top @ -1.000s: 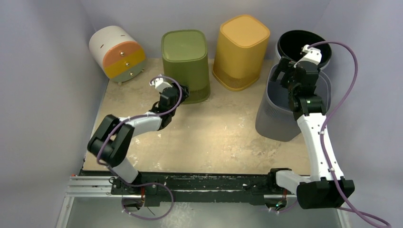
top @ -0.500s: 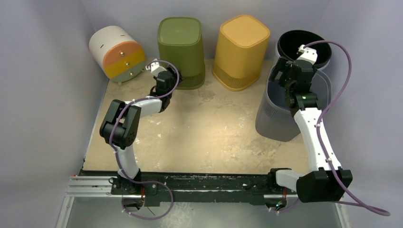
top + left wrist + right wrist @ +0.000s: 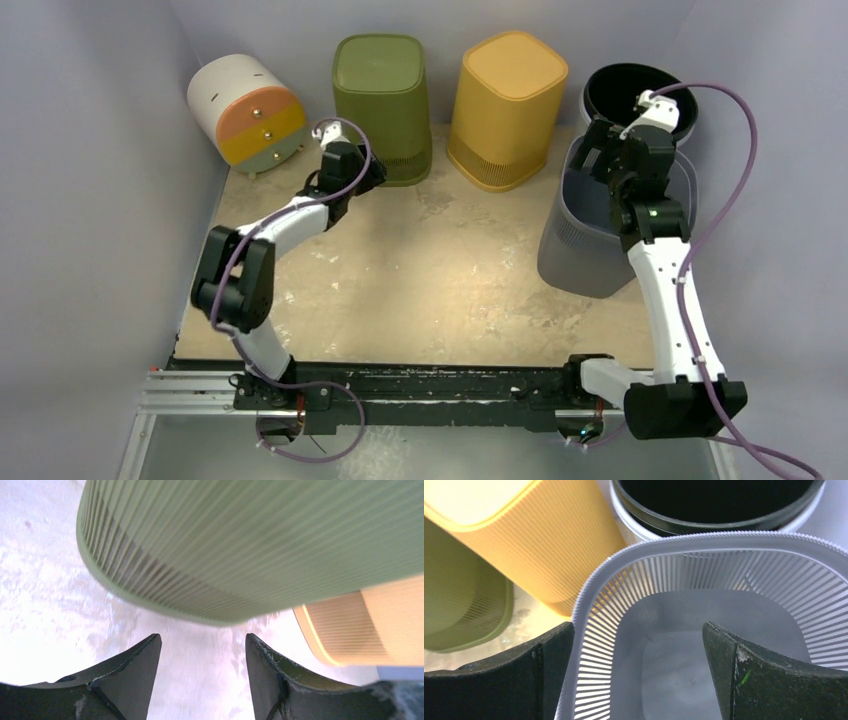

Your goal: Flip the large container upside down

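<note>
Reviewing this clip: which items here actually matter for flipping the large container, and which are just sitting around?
Job in hand (likely): grey slatted basket, open side up; right gripper, fingers open above its rim.

Just lying about: green container and yellow container, both bottom up; black bin; drum-shaped drawer unit. The left gripper sits open by the green container.
</note>
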Available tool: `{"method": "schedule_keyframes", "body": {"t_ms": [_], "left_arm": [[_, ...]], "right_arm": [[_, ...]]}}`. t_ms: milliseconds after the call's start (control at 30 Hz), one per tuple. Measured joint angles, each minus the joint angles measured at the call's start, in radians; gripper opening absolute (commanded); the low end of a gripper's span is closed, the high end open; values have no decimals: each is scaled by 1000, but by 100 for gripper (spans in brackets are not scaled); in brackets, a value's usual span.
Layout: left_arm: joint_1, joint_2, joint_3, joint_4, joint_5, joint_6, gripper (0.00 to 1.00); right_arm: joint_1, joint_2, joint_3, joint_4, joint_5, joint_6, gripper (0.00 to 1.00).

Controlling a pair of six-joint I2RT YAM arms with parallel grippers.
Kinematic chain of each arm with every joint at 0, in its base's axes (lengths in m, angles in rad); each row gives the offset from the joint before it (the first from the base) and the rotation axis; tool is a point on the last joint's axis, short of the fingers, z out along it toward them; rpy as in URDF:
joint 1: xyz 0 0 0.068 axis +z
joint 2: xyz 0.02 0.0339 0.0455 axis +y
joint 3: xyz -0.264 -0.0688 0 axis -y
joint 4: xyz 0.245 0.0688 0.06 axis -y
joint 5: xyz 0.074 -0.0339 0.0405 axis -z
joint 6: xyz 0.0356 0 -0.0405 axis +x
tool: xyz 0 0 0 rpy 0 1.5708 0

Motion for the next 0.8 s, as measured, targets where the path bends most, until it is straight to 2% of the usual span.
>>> {"method": "schedule_keyframes", "body": {"t_ms": [200,400,467,600,767,800], "left_arm": [[0,-309,-55,-232,88,54,66],[0,-526,-150,-351,146,90,66],[0,-561,-205,-376,155,90,66],[0,-594,-295,-418,167,86,66],[0,-642,-346,-449,180,85,67],[0,-653,-349,-452,181,85,66]], "right_arm": [[9,-37,42,-72,-128,4,100],[45,-69,42,-181,-207,9,99],[51,-78,42,-212,-222,11,93],[56,-107,21,-252,-248,12,73],[74,-109,-14,-285,-282,21,70],[79,-107,-19,-288,-285,22,66]]}}
